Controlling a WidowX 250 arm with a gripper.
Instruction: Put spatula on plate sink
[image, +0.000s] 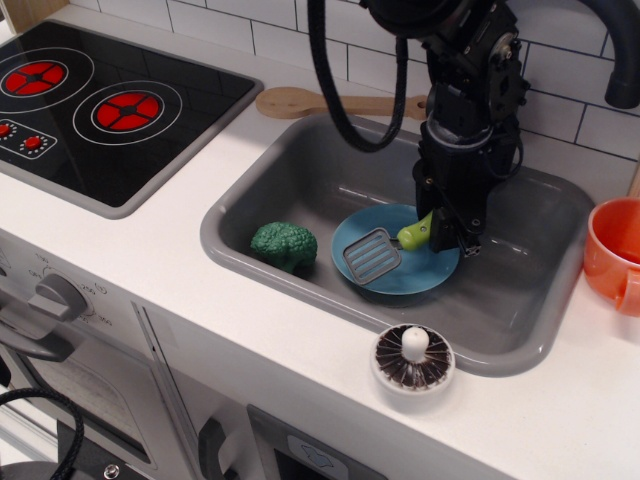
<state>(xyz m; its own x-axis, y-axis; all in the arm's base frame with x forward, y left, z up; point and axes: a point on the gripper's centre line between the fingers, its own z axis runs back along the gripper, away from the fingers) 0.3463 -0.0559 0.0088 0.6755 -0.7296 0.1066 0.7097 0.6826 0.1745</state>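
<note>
The spatula (378, 253), with a grey slotted head and a lime-green handle, lies tilted over the teal-blue plate (425, 272) inside the grey sink (300, 170). Its head rests on the plate's left part. My black gripper (443, 232) reaches down over the plate's right side and is shut on the green handle end. The far end of the handle is hidden by the fingers. The black faucet (622, 50) curves at the top right.
A green toy broccoli (284, 245) lies in the sink left of the plate. A wooden spoon (320, 103) lies behind the sink. A white dish with a dark ribbed centre (413, 360) sits on the front rim. An orange cup (615, 252) stands right. The black stove (90, 105) is left.
</note>
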